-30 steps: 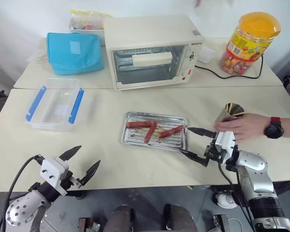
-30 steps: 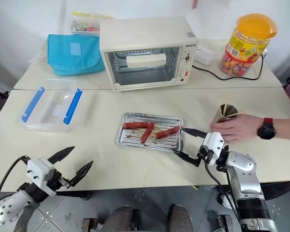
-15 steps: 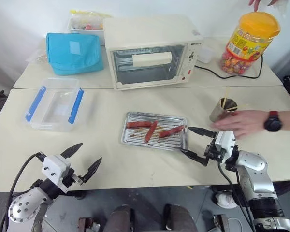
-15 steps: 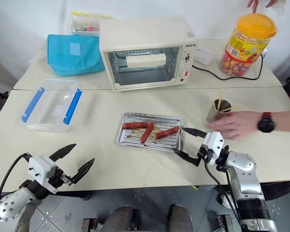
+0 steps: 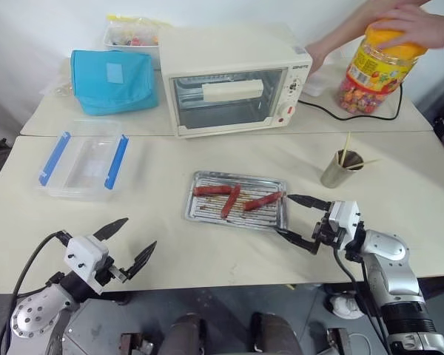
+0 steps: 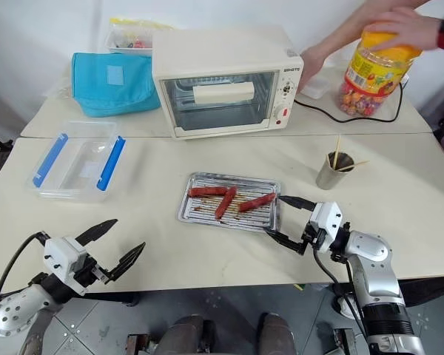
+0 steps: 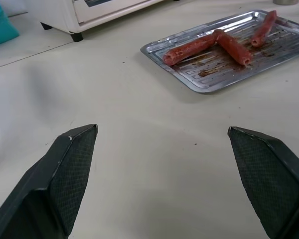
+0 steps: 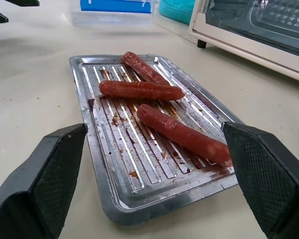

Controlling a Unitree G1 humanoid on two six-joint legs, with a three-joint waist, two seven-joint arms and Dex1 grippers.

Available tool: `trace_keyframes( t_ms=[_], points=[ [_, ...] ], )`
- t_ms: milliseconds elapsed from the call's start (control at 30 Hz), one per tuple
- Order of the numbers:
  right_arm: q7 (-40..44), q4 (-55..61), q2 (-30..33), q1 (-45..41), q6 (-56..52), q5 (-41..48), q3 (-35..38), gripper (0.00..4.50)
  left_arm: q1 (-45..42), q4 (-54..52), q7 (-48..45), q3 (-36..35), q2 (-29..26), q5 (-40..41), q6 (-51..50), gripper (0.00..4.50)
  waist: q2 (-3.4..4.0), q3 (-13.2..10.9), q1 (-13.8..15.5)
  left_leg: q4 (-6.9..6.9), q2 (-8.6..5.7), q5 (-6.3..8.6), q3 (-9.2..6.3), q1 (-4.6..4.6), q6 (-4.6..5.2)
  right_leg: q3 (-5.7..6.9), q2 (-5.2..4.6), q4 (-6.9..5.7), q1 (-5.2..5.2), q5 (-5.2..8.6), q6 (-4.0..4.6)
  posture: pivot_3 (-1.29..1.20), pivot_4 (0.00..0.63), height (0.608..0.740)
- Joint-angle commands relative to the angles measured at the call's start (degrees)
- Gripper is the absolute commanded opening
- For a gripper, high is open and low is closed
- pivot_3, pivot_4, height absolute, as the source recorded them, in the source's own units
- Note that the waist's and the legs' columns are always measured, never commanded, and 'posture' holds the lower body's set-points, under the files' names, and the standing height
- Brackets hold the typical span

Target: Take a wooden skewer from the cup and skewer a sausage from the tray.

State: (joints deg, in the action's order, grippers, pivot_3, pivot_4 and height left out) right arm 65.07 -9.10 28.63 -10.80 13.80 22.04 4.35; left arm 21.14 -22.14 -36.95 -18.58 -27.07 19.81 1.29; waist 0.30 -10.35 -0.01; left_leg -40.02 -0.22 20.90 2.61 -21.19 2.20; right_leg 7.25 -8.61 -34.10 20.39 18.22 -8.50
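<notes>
Near the table's right edge sat the shiny steel cup [image 5: 336, 169] of thin wooden skewers [image 5: 346, 148], so the right gripper [image 5: 302, 220], fingers wide apart by the ridged, greasy tray [image 5: 197, 211] mid-table, probably wanted one stick pinched low; left gripper [image 5: 126, 245] was spread too

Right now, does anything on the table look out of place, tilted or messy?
Little stands out. One wooden skewer leans far sideways over the rim of the steel cup, while another stands nearly upright. The tray has brown grease stains, and its three sausages lie at uneven angles. A person's hand rests on the candy jar.
</notes>
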Motion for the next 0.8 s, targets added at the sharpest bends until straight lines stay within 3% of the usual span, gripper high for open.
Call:
trace_keyframes(
  t_ms=[33,800],
  points=[
    [0.0,1.5,0.7,0.1,0.5,0.6,0.5,4.5,0.4,-0.7,0.0,-0.5,-0.3,0.3,0.4,4.43,0.0,0.0,0.0,0.0,0.0,0.0,0.0,0.0,0.0,0.0,0.0,0.0,0.0,0.0,0.0,0.0,0.15,0.74],
    [-0.4,2.0,1.0,1.1,0.8,0.6,1.1,4.5,-2.1,0.0,1.3,1.8,-0.1,-0.5,0.2,4.43,0.0,0.0,0.0,0.0,0.0,0.0,0.0,0.0,0.0,0.0,0.0,0.0,0.0,0.0,0.0,0.0,0.15,0.74]
  ],
)
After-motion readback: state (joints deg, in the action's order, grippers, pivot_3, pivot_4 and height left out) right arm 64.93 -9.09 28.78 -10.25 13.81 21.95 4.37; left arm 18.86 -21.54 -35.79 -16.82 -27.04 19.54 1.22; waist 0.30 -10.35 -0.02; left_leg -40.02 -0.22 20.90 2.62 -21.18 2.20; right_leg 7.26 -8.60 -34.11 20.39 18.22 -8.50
